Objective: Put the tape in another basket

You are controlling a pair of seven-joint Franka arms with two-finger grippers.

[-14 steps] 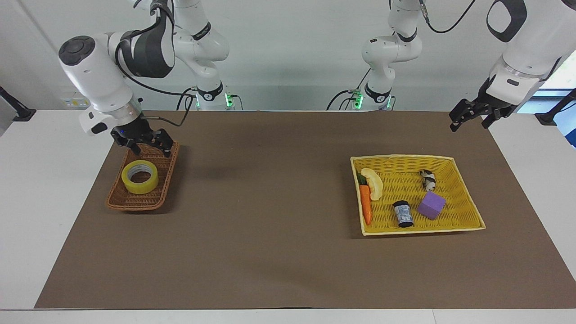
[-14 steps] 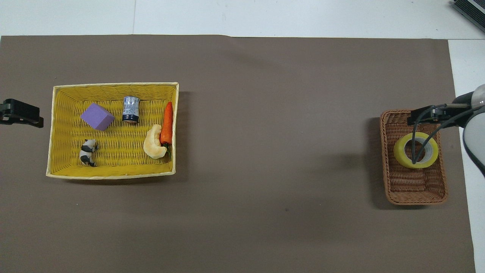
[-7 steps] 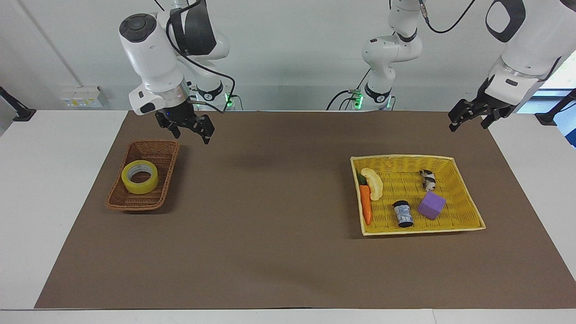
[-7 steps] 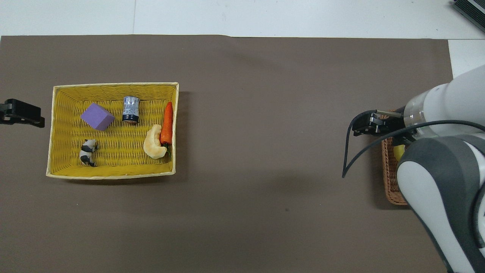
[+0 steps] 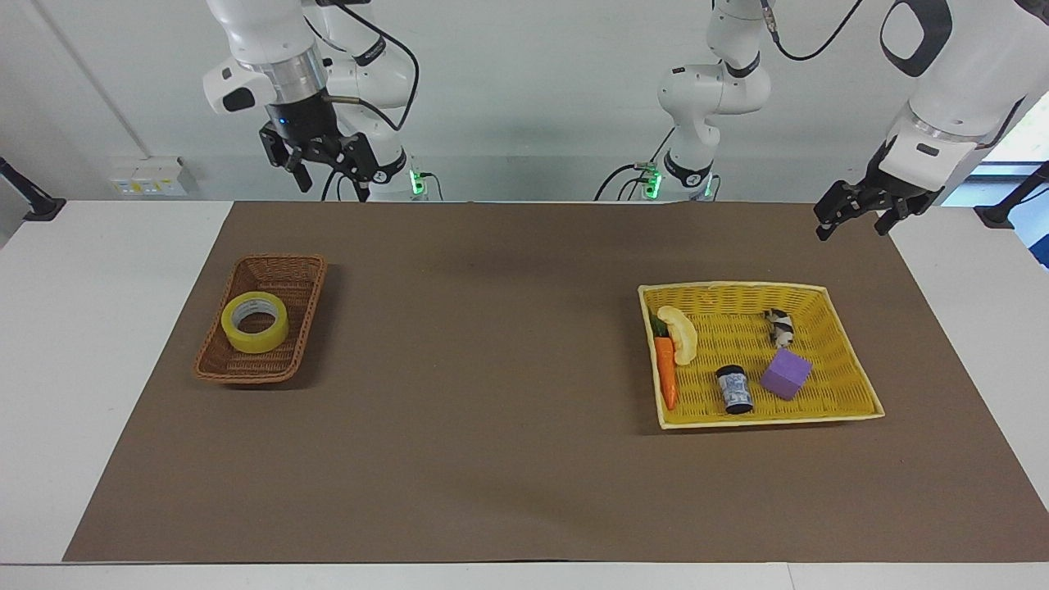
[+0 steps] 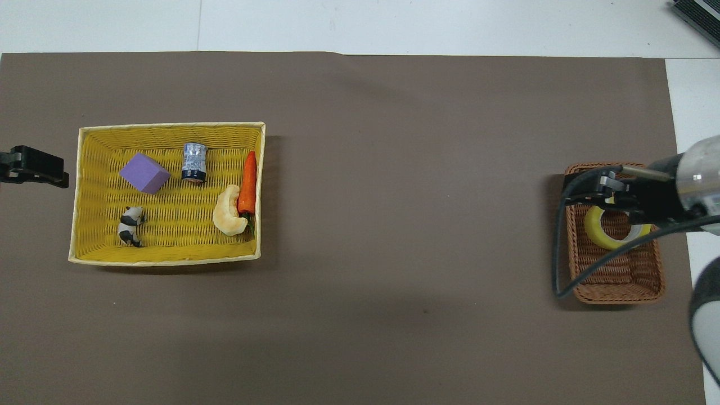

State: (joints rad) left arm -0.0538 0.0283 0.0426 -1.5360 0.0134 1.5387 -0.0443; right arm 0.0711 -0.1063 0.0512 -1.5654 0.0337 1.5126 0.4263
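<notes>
The yellow tape roll lies flat in the small brown wicker basket toward the right arm's end of the table. In the overhead view the tape is partly covered by the right arm, and the basket shows around it. My right gripper is open and empty. It is raised high over the mat, well clear of the basket. It also shows in the overhead view. My left gripper is open and empty, and waits in the air beside the yellow basket.
The yellow basket holds a purple cube, a carrot, a small can, a panda figure and a pale curved piece. A brown mat covers the table between the baskets.
My right gripper has risen from just over the brown basket and moved toward the middle of the table, empty. The tape has stayed in the brown basket. The left arm has barely moved.
</notes>
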